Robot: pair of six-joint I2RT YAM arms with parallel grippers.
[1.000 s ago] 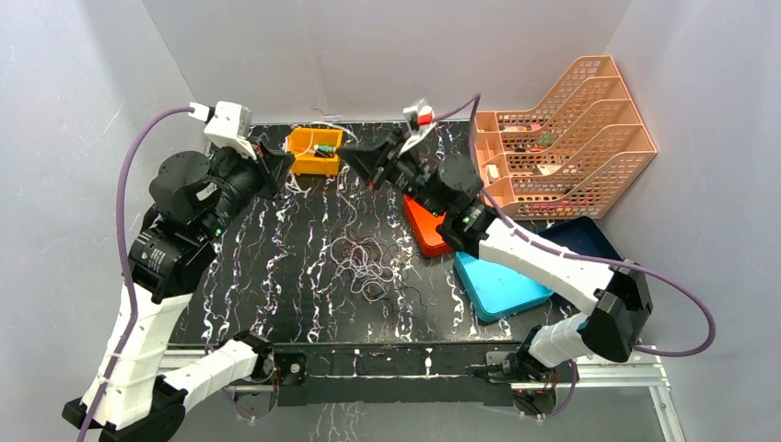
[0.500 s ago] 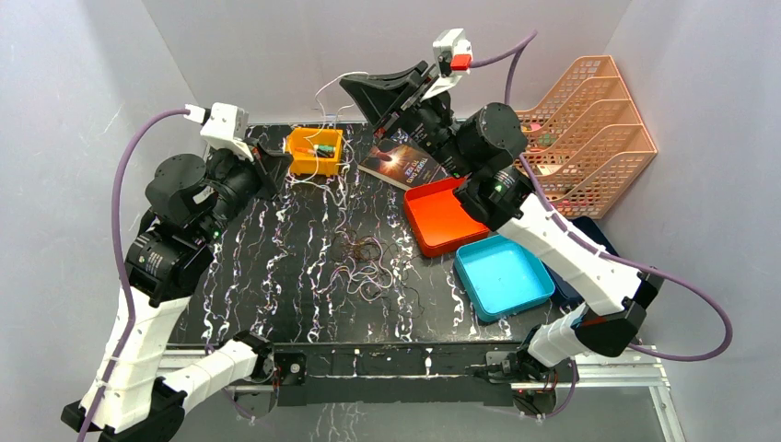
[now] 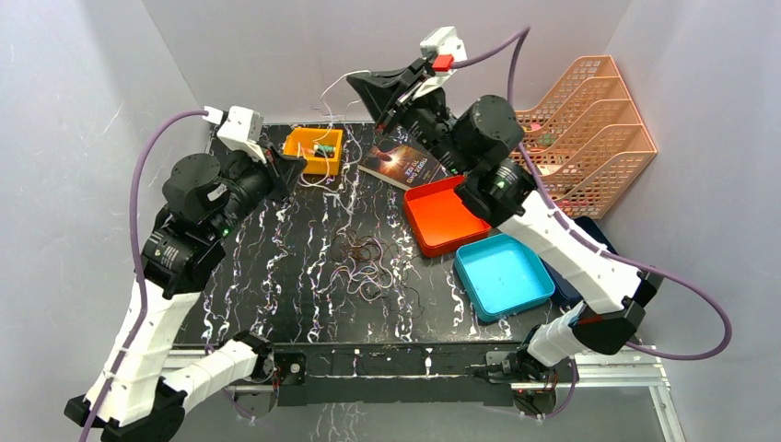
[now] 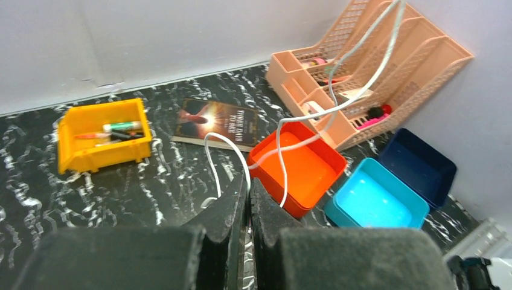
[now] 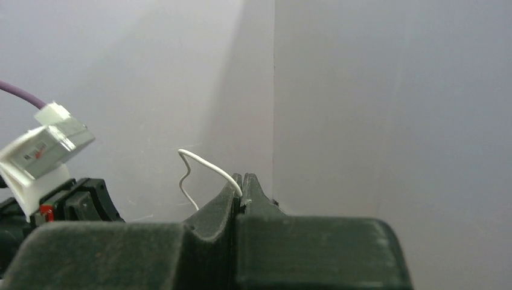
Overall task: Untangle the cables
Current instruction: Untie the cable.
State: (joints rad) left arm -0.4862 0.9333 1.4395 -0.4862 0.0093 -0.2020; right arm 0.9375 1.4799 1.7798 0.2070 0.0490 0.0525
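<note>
Left claw [image 4: 248, 184] at 10 o'clock and raised right claw [image 5: 243, 181] at 12 are each pinching shut on the white cable [image 4: 279, 163], apparently lifting it clear; dark cables [image 3: 364, 262] are lying knotted mid-worktop [image 3: 276, 276], waiting to be separated

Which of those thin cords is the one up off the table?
The whitish cable: the left tool and the right tool each pinch it, so it arcs through the air. The dark cables lie tangled on the table.
</note>
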